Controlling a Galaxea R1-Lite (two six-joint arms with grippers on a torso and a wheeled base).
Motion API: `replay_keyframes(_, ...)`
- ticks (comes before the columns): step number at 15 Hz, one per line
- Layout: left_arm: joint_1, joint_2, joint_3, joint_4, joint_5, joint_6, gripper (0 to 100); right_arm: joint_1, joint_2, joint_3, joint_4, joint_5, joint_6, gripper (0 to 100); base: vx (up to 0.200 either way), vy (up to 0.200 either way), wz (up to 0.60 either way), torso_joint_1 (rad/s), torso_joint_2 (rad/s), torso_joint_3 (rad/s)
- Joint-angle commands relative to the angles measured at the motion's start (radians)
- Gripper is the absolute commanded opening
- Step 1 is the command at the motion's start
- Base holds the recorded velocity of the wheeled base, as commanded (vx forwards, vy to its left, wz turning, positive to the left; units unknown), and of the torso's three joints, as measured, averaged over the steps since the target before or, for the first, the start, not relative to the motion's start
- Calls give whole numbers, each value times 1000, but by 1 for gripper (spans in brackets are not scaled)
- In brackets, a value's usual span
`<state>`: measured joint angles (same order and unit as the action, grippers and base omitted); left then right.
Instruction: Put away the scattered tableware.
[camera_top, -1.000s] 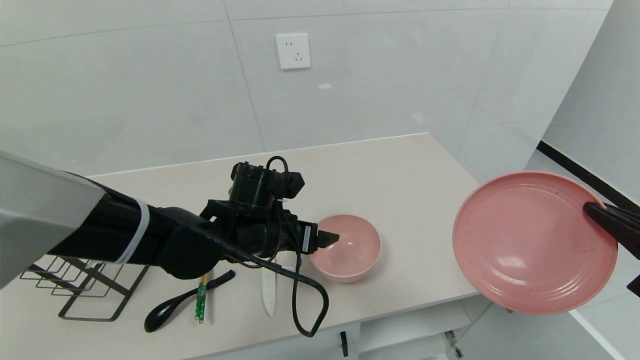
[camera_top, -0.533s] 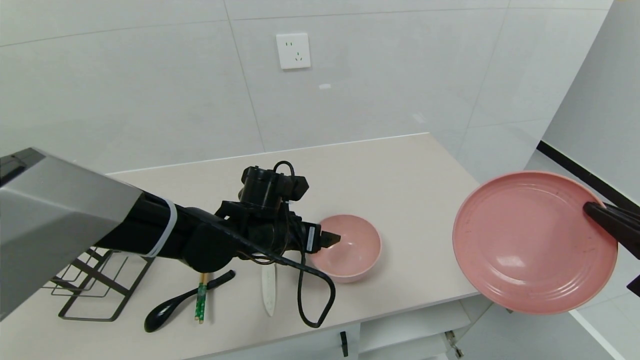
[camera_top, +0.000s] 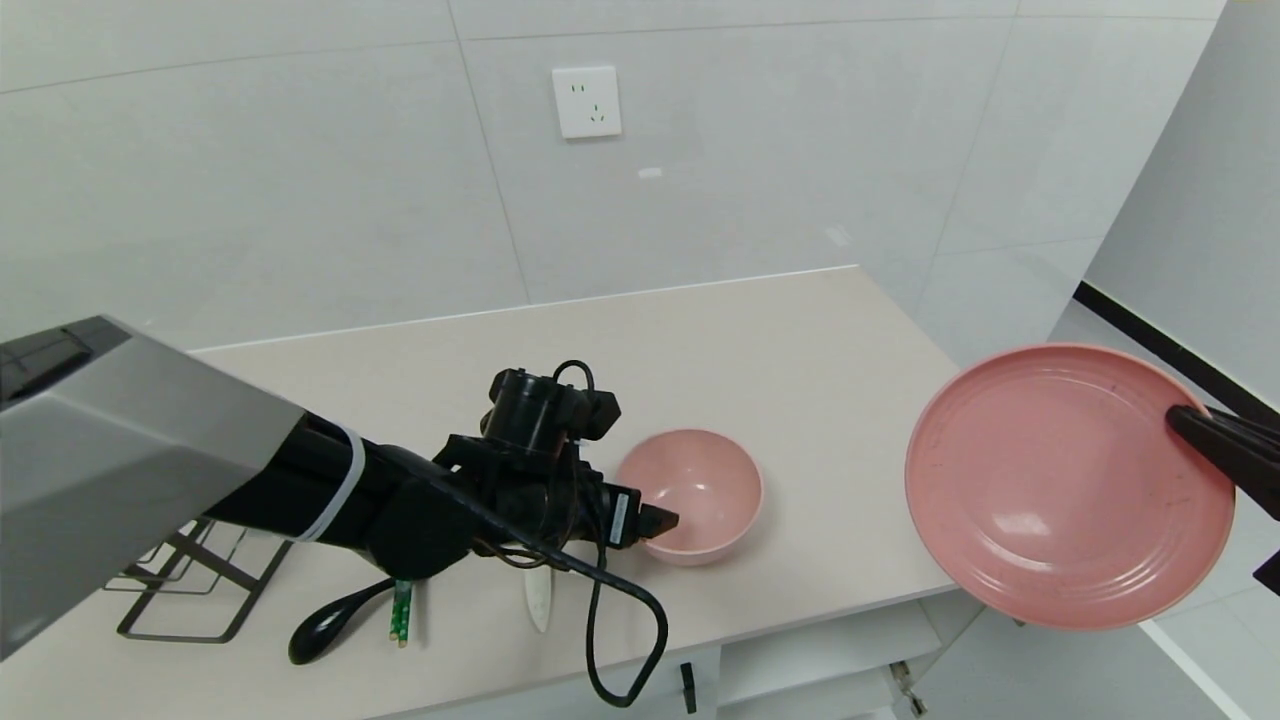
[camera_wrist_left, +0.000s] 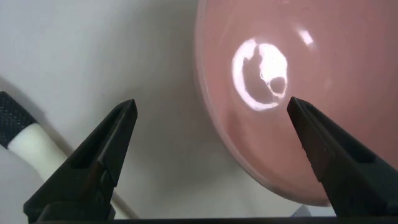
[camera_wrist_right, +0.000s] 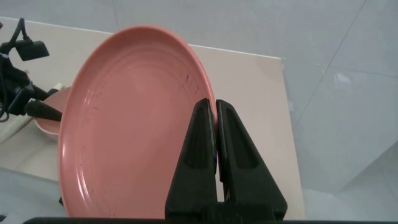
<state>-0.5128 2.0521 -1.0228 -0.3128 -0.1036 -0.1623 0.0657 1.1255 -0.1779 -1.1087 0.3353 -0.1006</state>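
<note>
my left gripper is wide open, straddling the rim of the pink bowl. right gripper pinches the edge of the tilted pink plate.

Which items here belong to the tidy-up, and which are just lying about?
Job: round pink bowl; large pink plate, held in right end effector; black spoon; green-banded wooden chopsticks; white-bladed knife; black wire rack.
Not the job: white wall socket; beige countertop.
</note>
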Motion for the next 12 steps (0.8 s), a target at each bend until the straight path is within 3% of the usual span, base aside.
replay_keyframes(1, -3, 16, 0, -23, -2, 0, 100, 0, 2, 0, 0, 1, -1, 0, 0, 0, 0, 0, 0, 0)
replay_keyframes(2, -3, 20, 1, -32, -2, 0, 0, 0, 2, 0, 0, 1, -1, 0, 0, 0, 0, 0, 0, 0)
replay_keyframes(9, -1, -115, 10, -34, -1, -2, 0, 0, 0, 0, 0, 1, -1, 0, 0, 0, 0, 0, 0, 0)
replay_keyframes(12, -3, -210, 81, -86, 1, 0, 0, 0, -1, 0, 0, 1, -1, 0, 0, 0, 0, 0, 0, 0)
